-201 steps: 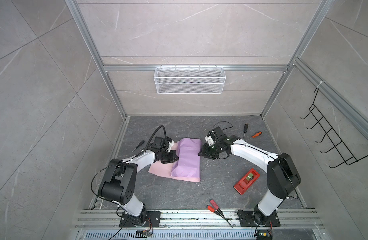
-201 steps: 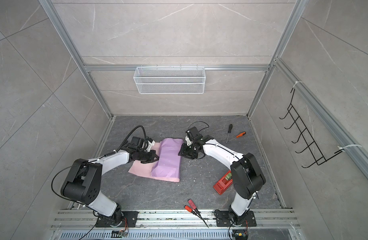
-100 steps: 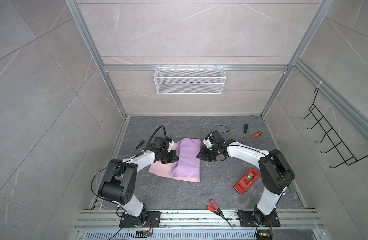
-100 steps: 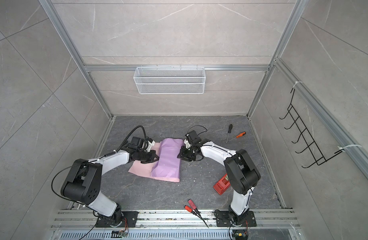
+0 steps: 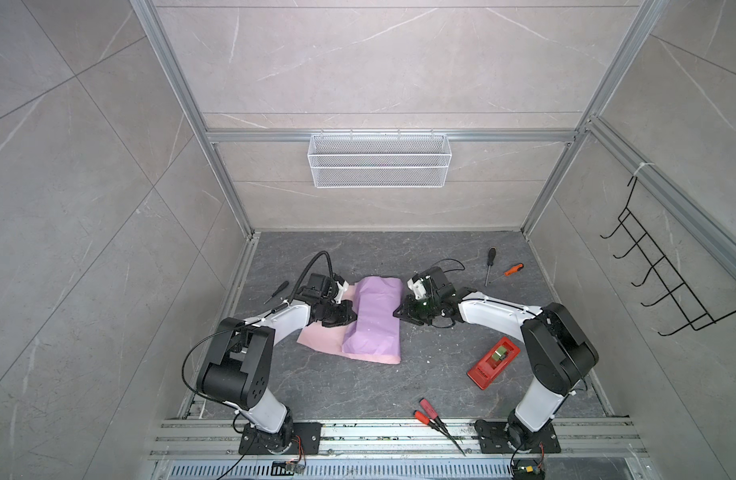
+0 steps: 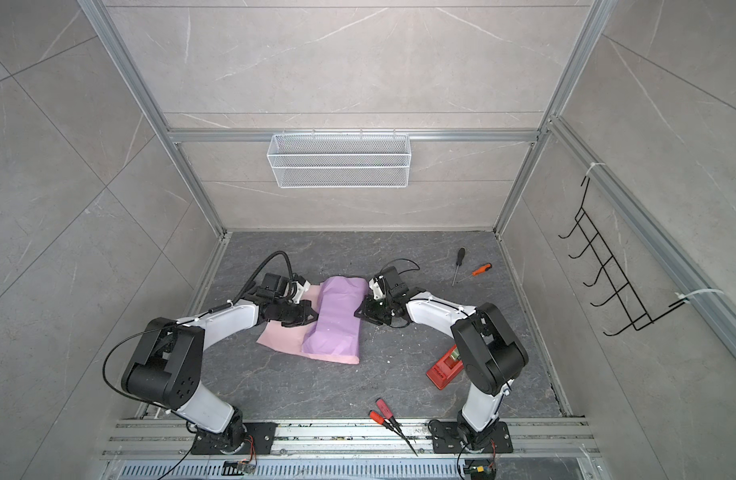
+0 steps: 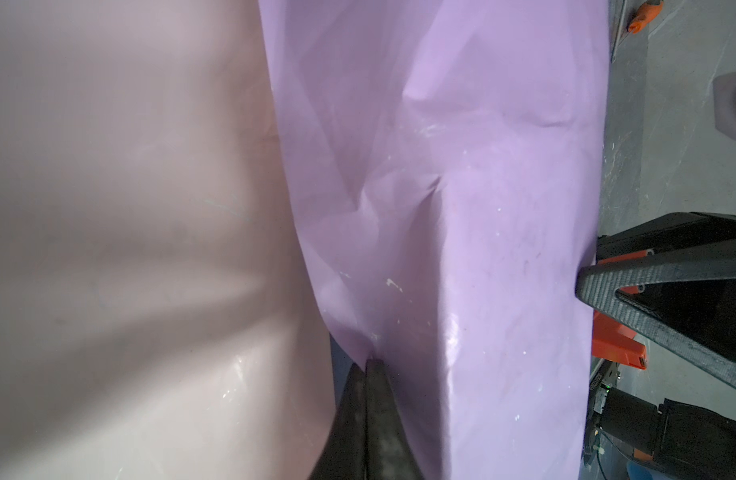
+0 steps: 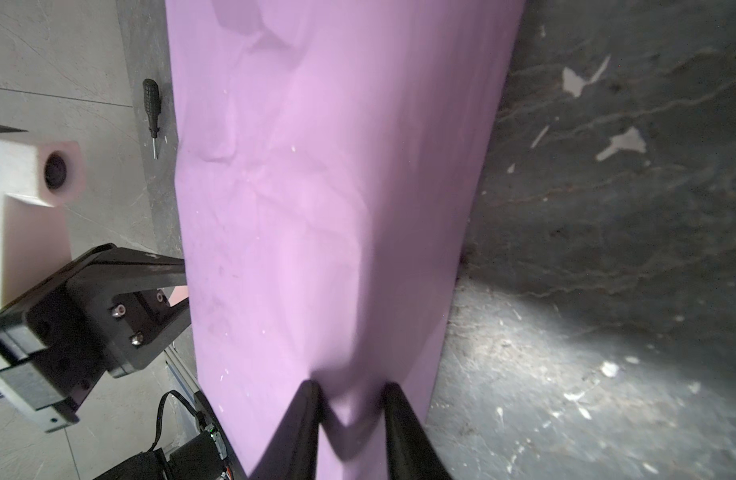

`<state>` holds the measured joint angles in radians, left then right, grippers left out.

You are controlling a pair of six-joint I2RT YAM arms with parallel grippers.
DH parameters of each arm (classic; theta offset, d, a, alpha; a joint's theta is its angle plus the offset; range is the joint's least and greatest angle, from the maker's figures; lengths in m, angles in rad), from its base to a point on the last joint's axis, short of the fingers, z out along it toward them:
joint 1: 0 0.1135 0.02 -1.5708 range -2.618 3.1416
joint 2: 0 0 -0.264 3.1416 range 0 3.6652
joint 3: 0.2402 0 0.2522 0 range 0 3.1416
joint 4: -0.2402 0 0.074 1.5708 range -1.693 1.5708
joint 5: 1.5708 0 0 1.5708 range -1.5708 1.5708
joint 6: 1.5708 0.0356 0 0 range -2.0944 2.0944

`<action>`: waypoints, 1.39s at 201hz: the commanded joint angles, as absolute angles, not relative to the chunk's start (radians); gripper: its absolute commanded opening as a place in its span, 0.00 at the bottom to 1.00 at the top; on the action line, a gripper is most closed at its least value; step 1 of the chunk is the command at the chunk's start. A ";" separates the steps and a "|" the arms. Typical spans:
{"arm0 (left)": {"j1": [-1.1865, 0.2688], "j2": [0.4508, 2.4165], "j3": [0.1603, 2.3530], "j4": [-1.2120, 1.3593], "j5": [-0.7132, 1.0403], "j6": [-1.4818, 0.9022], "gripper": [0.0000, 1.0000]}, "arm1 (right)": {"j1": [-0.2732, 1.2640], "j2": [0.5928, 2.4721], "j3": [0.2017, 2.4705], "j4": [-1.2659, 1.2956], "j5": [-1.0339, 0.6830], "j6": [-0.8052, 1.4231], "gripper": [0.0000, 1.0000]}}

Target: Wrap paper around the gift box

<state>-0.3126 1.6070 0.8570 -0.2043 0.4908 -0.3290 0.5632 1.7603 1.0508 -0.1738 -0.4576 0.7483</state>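
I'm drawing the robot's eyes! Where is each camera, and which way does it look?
Both top views: high above the robot's bases, looking down at the table; left arm and right arm show.
Left wrist: on the left arm, facing along its shut jaws pinching the paper.
Right wrist: on the right arm, facing along its parted jaws, paper between.
Shared: both wrist views show the paper and the other arm's jaws.

The left gripper holds its jaws pressed together on a pinch of the paper, whose creased lilac face rises beside its flat pink one. The right gripper sits at the sheet's far edge, over the grey desk.
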 commanded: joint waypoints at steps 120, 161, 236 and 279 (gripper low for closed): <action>-0.113 1.480 0.941 -0.340 0.443 -0.319 0.35 | 0.572 1.847 0.977 -0.442 -0.336 0.730 0.27; -0.016 1.440 0.936 -0.370 0.316 -0.264 0.48 | 0.572 1.847 0.983 -0.445 -0.336 0.729 0.27; 0.015 1.447 0.829 -0.421 0.121 -0.264 0.56 | 0.571 1.852 0.995 -0.451 -0.336 0.723 0.27; 0.026 1.436 0.814 -0.468 0.081 -0.324 0.57 | 0.571 1.852 0.999 -0.457 -0.331 0.720 0.27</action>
<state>0.0189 1.4605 0.8047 -0.4332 0.1314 -0.2855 0.5632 1.7615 1.0645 -0.1970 -0.4496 0.7444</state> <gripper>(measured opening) 0.564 0.273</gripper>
